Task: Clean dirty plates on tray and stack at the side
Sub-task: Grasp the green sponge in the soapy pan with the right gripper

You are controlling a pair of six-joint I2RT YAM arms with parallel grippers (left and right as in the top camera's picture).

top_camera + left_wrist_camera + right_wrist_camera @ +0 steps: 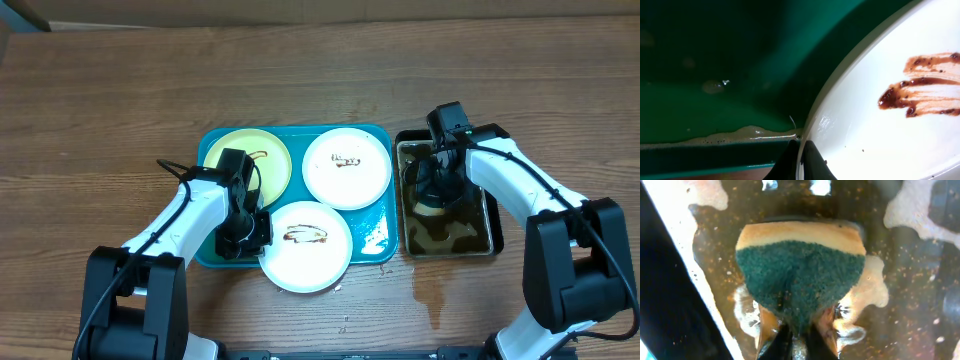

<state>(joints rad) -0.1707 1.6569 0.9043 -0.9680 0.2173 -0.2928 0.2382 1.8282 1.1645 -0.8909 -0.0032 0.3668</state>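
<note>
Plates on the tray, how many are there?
3. A yellow-green plate at the tray's back left, a white plate at back right, and a front white plate overhanging the near rim, pinched by the left tool.

Three sauce-streaked plates [346, 167], on teal tray [378, 235]

— What is the worktop [120, 100] made of?
— Brown wood, laid in long boards. The grain runs left to right, with darker streaks here and there.
— Any marks on it?
— A darker damp patch [432, 293] towards the near edge, right of centre, with a few pale specks [342, 322] close by.
— And beyond the far edge?
— A pale tan strip [420, 8] runs along it, with a dark corner [22, 12] at far left. The light is soft and even.
</note>
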